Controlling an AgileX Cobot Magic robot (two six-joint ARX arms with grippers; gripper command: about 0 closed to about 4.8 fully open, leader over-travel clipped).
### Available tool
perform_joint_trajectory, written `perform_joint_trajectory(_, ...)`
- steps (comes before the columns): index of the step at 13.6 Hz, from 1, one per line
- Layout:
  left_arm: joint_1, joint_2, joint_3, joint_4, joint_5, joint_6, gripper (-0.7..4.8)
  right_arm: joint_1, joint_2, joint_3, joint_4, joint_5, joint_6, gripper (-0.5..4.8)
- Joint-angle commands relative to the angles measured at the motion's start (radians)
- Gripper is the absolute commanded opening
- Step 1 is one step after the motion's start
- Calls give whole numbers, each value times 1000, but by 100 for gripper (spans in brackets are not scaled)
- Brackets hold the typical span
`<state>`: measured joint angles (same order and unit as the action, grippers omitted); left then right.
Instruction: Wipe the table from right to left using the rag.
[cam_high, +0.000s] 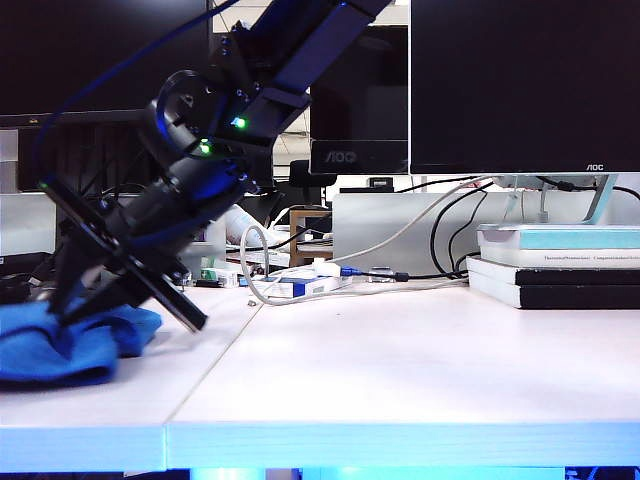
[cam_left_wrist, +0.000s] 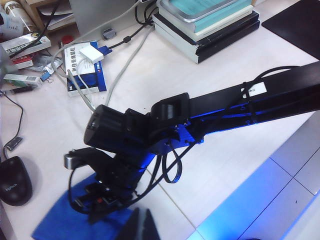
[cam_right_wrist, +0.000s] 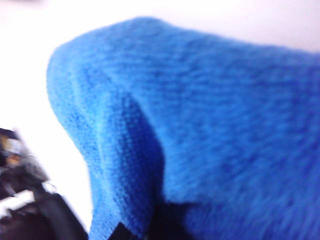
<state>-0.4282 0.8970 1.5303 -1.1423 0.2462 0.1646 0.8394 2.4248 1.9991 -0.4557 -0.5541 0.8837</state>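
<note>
- The right tool (cam_high: 75, 300) sits at the far left of the surface (cam_high: 400, 370), well apart from the stack of books (cam_high: 560, 265). Its jaws are pinched almost fully together on the rag (cam_high: 60, 345).
- The rag lies bunched under and around that tool, touching the surface near its front edge, on the panel across the seam (cam_high: 215, 365) from the books.
- The left tool (cam_left_wrist: 142, 227) shows only as a dark tip at the edge of its own wrist view. Its jaws are fully shut, and nothing appears to be held in it.
- Judging by where the rag lies, the sweep away from the books looks close to its end.
- To finish it well, I would keep the cloth pressed flat against the surface and the wrist low, so the folds drag rather than lift.
- I would also keep the stroke parallel to the front edge, so the rag does not slide off it.
- The rag (cam_right_wrist: 210, 125) is bright blue microfibre: fuzzy, soft and thick, folding into rounded ridges.
- The surface is white and matte, in two panels with a thin seam and a pale rounded front edge.
- The books are flat and rigid, with pale teal and black covers.
- Loose grey and white cables (cam_high: 300, 275) curl behind the seam, so a wide stroke could snag them.
</note>
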Motion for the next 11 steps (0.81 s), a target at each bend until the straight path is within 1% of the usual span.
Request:
perform_joint_trajectory(1, -2, -2, 3, 3, 0, 0, -5, 11, -3, 3, 72, -10, 51, -1)
perform_joint_trajectory(6, -2, -2, 3, -2, 0, 0, -5, 35, 45, 27, 96, -56, 93, -1)
perform_joint_trajectory(11, -2, -16, 3, -21, 0, 0, -5, 84, 145, 185, 116, -85, 162, -1)
